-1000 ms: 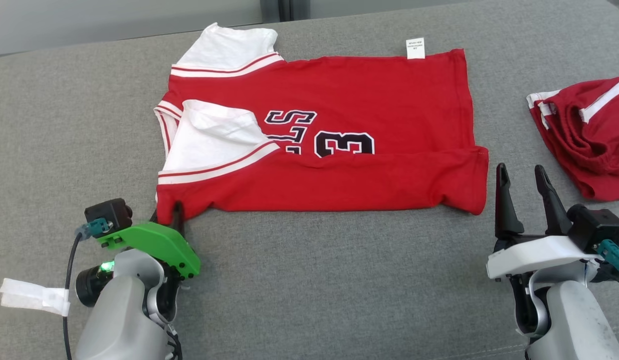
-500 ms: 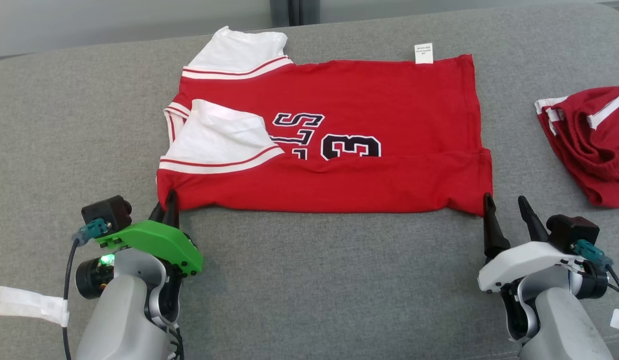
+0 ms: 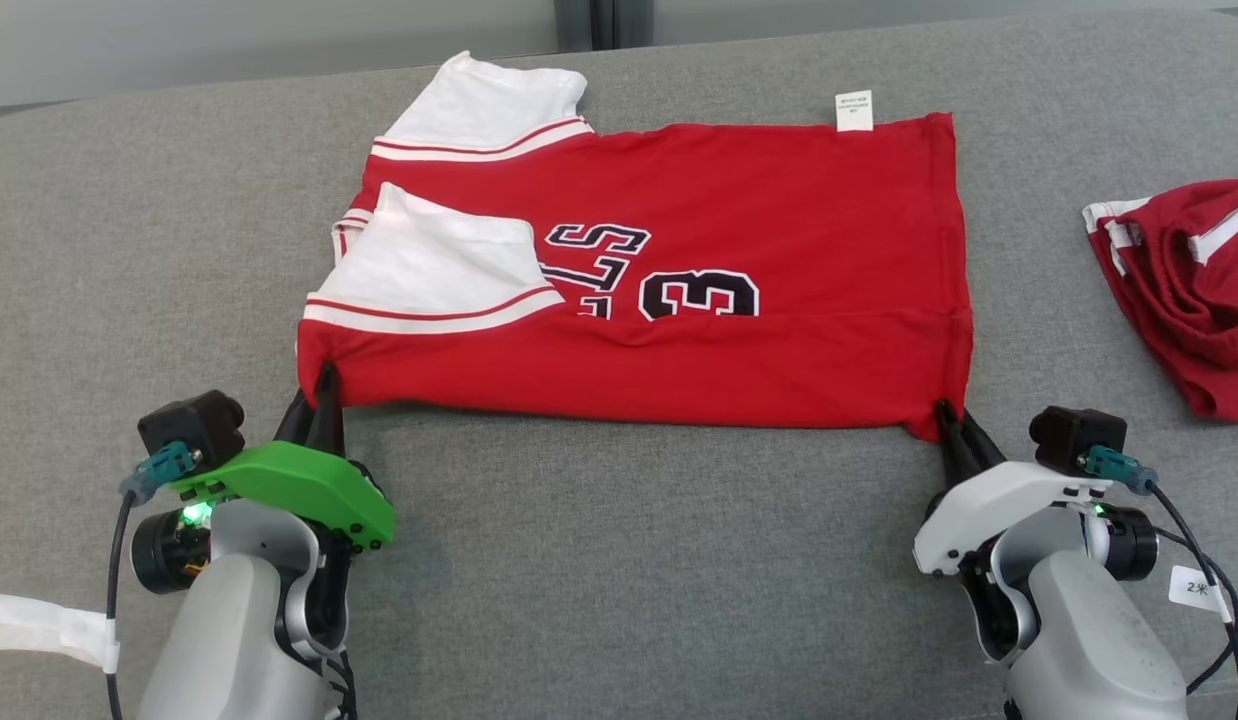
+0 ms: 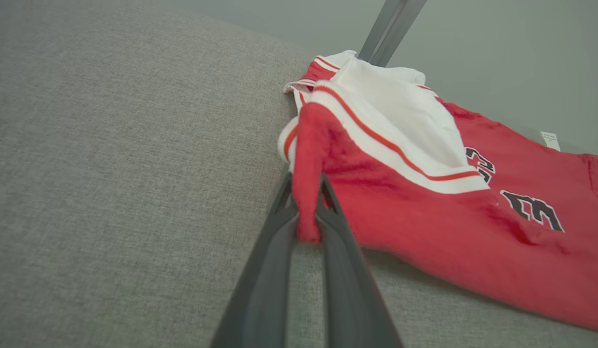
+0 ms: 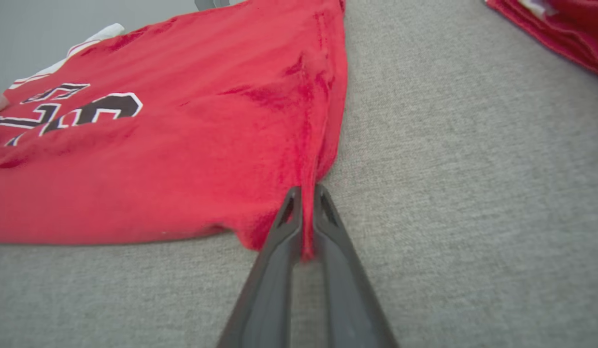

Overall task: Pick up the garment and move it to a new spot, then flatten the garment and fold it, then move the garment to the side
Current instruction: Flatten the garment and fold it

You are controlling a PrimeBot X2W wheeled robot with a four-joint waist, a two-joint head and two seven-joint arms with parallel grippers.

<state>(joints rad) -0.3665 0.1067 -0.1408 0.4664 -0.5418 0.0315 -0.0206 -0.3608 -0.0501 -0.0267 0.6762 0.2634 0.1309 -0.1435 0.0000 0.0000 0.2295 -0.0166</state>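
Grey woven upholstery formed the work surface in front of you. The red jersey lay flat at its centre, long axis running left to right. A near strip of the cloth was folded over the lower part of the black numerals. One white sleeve lay folded onto the front, and the other sleeve extended at the far left corner. A white label projected from the far edge.

Your left gripper was clamped on the near left corner of the jersey. The left wrist view showed red cloth nipped between both fingers.

Your right gripper was clamped on the near right corner, with cloth likewise nipped between its fingers.

A second red garment lay crumpled at the right, well apart from the jersey.
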